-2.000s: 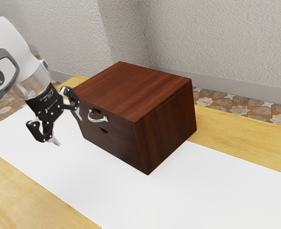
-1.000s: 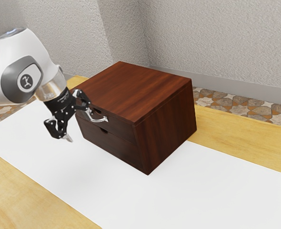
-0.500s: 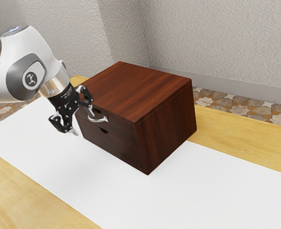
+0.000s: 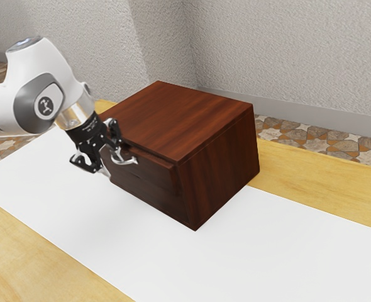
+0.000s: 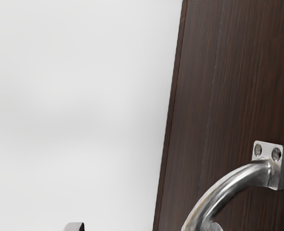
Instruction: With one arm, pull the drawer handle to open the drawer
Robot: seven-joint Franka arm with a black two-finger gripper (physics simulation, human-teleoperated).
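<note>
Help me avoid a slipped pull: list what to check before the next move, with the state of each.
1. Gripper at the top drawer's handle: ok.
2. Grip closed on the handle: cannot tell.
3. Handle bracket seated on the drawer front: ok.
4. Cabinet flat on the white mat: ok.
5. Drawer open: not ok, at most barely out.

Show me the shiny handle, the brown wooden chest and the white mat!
handle (image 5: 228,186), wrist view, on its curved metal bar.
chest (image 4: 179,119), exterior view, on its top.
mat (image 4: 236,251), exterior view, on a bare part in front.
</note>
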